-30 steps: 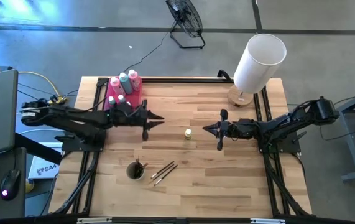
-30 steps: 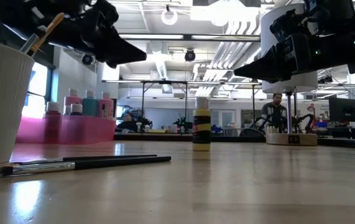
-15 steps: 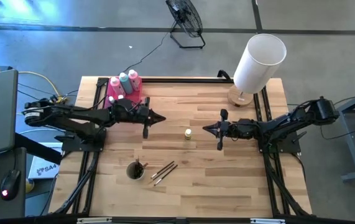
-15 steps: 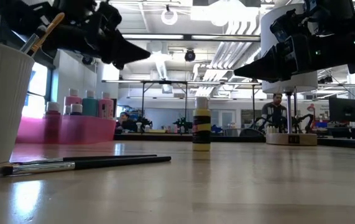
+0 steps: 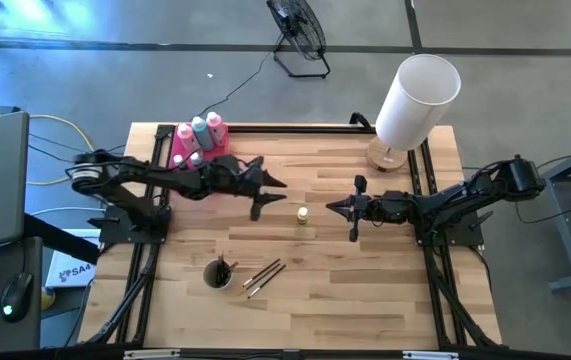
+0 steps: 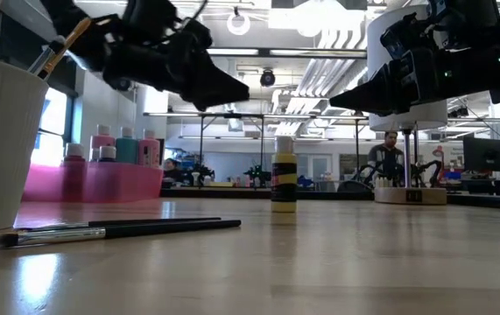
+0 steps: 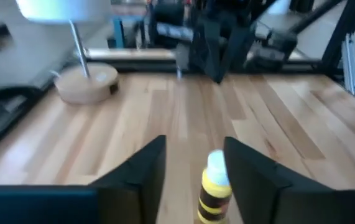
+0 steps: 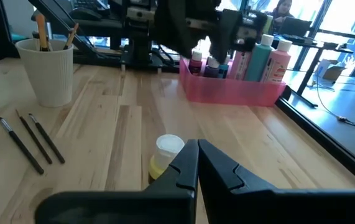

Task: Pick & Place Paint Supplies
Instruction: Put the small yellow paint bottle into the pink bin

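Seen from overhead: small yellow paint pot with a white cap (image 5: 303, 215) upright mid-surface, between the left tool (image 5: 277, 183) and the right tool (image 5: 331, 207), touching neither. From the left wrist: same pot (image 7: 214, 188) framed in the gap between two parted dark fingers (image 7: 141, 171), nothing gripped. From the right wrist: right tool's tips pressed together, empty, pot (image 8: 165, 155) just beyond them; also three thin dark-handled brushes (image 8: 30, 142) lying side by side and a white ribbed cup (image 8: 48, 70) holding more brushes. At table height: pink and teal squeeze bottles with white caps (image 6: 125, 143) standing in the pink rectangular tray (image 6: 92, 183), brushes (image 6: 118, 230) flat in the foreground. Pale wooden plank surface (image 5: 325, 290) with a black frame; white cylindrical lampshade on a round wooden base (image 5: 414, 100) at the far right corner. Beyond: grey floor, black floor fan (image 5: 299, 30), workshop with ceiling lights and a seated person (image 6: 390, 153).
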Tool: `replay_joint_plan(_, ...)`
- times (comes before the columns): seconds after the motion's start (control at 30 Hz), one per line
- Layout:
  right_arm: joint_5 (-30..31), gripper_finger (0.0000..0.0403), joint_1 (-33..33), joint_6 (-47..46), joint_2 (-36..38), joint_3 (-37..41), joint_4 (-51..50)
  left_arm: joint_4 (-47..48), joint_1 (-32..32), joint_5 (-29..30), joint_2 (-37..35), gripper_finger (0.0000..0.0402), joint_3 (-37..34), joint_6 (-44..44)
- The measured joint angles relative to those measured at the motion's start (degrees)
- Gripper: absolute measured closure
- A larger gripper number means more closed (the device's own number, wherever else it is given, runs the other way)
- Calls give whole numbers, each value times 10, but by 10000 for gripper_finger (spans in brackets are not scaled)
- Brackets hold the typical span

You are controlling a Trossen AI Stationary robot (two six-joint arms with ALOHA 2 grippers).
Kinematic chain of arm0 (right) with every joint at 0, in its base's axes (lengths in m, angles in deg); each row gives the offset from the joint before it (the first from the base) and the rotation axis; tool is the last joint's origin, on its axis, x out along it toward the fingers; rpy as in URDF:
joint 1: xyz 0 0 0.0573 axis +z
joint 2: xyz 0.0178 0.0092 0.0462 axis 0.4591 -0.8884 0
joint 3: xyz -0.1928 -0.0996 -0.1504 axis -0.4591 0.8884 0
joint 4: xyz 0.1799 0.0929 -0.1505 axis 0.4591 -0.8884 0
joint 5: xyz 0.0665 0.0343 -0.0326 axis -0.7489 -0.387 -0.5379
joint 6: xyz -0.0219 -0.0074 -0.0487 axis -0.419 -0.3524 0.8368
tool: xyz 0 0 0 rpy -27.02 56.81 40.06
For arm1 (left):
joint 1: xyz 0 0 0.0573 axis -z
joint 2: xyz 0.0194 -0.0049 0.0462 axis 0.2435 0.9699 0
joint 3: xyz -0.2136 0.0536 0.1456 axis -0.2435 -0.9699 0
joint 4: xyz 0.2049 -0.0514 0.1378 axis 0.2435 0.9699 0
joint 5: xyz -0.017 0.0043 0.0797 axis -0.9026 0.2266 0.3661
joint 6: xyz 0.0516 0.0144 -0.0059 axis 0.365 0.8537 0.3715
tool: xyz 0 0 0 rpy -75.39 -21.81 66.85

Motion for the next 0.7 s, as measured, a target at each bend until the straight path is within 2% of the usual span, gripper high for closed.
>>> replay_joint_plan(0.13,0,401,0,0,0,0,-6,56,0,-50,33,200,40,-6)
replay_joint_plan(0.23,0,401,0,0,0,0,-10,81,1,-79,46,186,59,-5)
replay_joint_plan(0.33,0,401,0,0,0,0,-10,84,0,-77,58,183,61,-6)
replay_joint_plan(0.5,0,401,0,0,0,0,-11,84,0,-40,68,183,61,-6)
replay_joint_plan(0.7,0,401,0,0,0,0,-11,79,0,-39,68,183,61,-6)
